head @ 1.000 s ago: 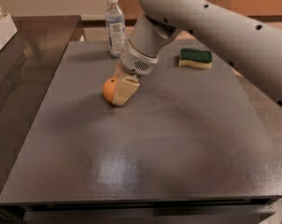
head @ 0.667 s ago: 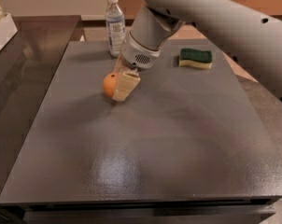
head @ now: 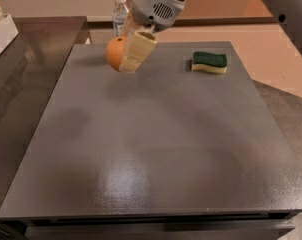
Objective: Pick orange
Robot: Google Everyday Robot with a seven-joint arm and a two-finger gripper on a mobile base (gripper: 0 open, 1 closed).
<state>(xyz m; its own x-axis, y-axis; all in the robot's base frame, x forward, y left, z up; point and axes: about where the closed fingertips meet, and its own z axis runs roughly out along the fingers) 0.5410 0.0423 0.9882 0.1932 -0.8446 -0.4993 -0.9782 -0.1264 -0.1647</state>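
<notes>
The orange (head: 114, 53) is a small round orange fruit held between the tan fingers (head: 138, 50) of my gripper (head: 125, 56). The gripper is shut on it and holds it in the air above the far left part of the grey table (head: 151, 149). The grey wrist and arm reach in from the top of the view. Part of the orange is hidden behind the near finger.
A clear water bottle (head: 120, 13) stands at the table's far edge behind the gripper. A green and yellow sponge (head: 209, 62) lies at the far right. A dark counter (head: 26, 69) runs along the left, with a white box (head: 0, 26) on it.
The gripper has lifted the orange off the table; it now hangs well above the surface. The arm has risen with it.
</notes>
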